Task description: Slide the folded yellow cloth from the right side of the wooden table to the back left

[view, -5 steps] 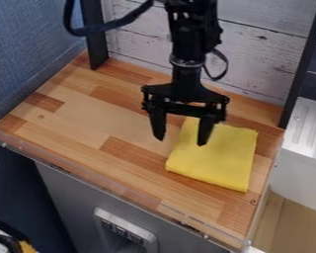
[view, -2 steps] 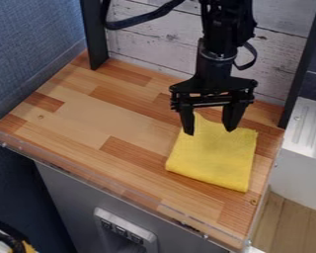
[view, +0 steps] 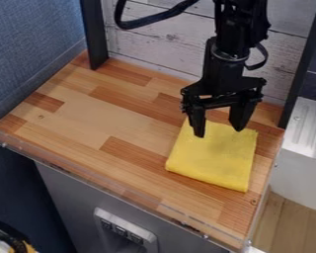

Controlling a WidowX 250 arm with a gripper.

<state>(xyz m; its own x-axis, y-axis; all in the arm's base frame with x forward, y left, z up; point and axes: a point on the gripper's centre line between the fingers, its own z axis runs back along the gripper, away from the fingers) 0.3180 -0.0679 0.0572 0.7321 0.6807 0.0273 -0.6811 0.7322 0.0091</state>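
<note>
Now | fingers (view: 199, 127) spread wide, holding nothing | yellow cloth (view: 215, 157) nearest

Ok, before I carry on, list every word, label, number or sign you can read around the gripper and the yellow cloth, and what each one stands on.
No readable text.
Light-framed panel on the grey cabinet front: any markings on its small dark squares are too small to read.
Yellow cloth, gripper, wooden top: no lettering that I can make out.
</note>
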